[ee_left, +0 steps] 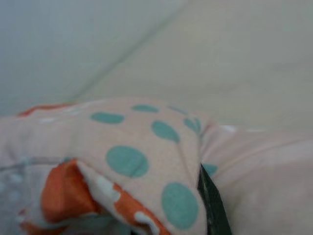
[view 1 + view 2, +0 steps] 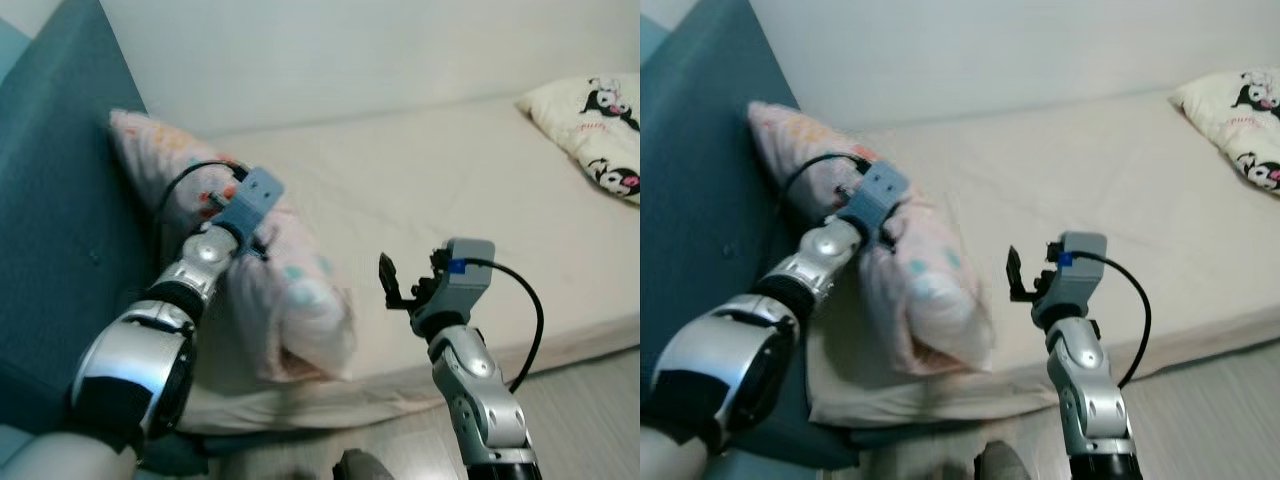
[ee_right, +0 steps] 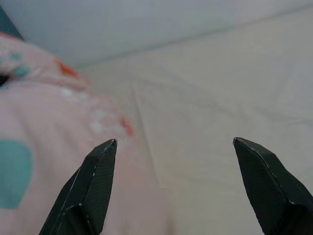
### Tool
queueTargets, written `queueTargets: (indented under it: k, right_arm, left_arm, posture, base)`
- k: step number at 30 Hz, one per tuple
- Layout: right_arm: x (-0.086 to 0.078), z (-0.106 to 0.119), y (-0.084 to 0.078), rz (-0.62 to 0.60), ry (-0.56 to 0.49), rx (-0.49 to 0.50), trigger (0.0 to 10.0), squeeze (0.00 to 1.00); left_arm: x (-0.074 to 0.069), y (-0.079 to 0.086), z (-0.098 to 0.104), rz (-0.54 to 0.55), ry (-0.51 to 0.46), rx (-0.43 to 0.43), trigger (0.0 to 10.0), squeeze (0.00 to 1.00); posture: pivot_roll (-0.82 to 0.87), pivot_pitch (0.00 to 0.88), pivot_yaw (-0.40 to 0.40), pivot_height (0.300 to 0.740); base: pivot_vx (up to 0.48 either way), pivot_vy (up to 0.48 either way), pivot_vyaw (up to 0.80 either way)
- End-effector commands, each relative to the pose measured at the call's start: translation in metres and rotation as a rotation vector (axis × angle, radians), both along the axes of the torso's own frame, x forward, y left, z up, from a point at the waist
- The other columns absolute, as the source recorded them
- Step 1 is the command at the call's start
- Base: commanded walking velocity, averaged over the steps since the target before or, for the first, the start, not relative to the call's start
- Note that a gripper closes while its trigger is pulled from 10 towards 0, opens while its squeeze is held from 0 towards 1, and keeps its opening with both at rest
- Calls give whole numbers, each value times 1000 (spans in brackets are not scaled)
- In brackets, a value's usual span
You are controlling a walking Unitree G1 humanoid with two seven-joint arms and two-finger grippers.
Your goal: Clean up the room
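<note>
On bed (image 2: 470,190) by teal headboard (image 2: 60,200), L gripper (image 2: 262,232) clamped on pink pillow (image 2: 290,300), fabric bunched around finger (image 1: 211,205); R gripper (image 3: 176,171) open, fingers spread, just beside pillow

Pink pillow (image 2: 290,300): soft matt cloth, printed teal and orange dots. Bed sheet (image 2: 480,190): matt cream fabric, lightly creased. Headboard (image 2: 50,200): teal upholstery, matt. Right gripper (image 3: 176,188) fingertips (image 3: 100,171): black, finely textured. Arms: glossy silver.

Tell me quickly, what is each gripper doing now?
Left gripper: shut on the pink pillow.
Right gripper: open, holding nothing, above the bed.
</note>
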State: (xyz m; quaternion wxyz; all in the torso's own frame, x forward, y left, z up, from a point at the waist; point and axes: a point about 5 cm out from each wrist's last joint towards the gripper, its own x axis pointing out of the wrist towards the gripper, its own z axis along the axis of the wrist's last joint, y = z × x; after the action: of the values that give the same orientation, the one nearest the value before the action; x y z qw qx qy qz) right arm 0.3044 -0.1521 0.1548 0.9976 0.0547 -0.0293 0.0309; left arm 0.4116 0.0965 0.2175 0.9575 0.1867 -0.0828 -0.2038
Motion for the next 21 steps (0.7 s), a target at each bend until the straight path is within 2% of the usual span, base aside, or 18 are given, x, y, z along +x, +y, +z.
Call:
queueTargets:
  k: [1,2,3,4,6,7,9,11,15,17,19,21]
  right_arm:
    - [-2,-5,-2,-13,27,-6,10000,0]
    - [-2,-5,-2,-13,27,-6,10000,0]
    - [-1,-5,-3,-12,25,-6,10000,0]
    - [-1,-5,-3,-12,25,-6,10000,0]
    - [0,-4,-3,-12,24,-7,10000,0]
    - [0,-4,-3,-12,24,-7,10000,0]
    - [0,-4,-2,-10,22,-6,10000,0]
    - [1,-4,-1,-9,22,-6,10000,0]
    - [1,-4,0,-8,21,-7,10000,0]
    - [1,-4,0,-8,19,-9,10000,0]
    - [0,-4,0,-5,14,-12,10000,0]
    - [0,-4,0,-4,11,-14,10000,0]
  left_arm:
    - [1,-6,32,-52,-129,-67,10000,0]
    - [1,-6,32,-52,-129,-67,10000,0]
    - [-1,-18,54,-144,-163,-203,10000,0]
    - [-1,-18,54,-144,-163,-203,10000,0]
    - [-3,-25,71,-214,-192,-312,10000,0]
    - [-3,-25,71,-214,-192,-312,10000,0]
    - [-5,-32,84,-265,-216,-385,10000,0]
    - [-6,-35,87,-278,-223,-395,10000,0]
    - [-6,-41,86,-243,-238,-361,10000,0]
    - [-6,-43,84,-189,-259,-311,10000,0]
    - [-4,-44,87,-123,-273,-288,10000,0]
    - [-4,-44,89,-105,-277,-284,10000,0]
  posture:
    - [-428,184,67,620]
    - [-428,184,67,620]
    - [-424,177,65,610]
    - [-424,177,65,610]
    - [-421,173,66,600]
    - [-421,173,66,600]
    - [-420,171,67,590]
    - [-420,169,68,585]
    - [-422,168,69,575]
    - [-423,169,70,565]
    - [-423,171,71,555]
    - [-423,171,71,555]
  base:
    - [0,0,0]
    - [0,0,0]
    - [0,0,0]
    - [0,0,0]
    - [0,0,0]
    - [0,0,0]
    - [0,0,0]
    - [0,0,0]
    - [0,0,0]
    - [0,0,0]
    - [0,0,0]
    - [0,0,0]
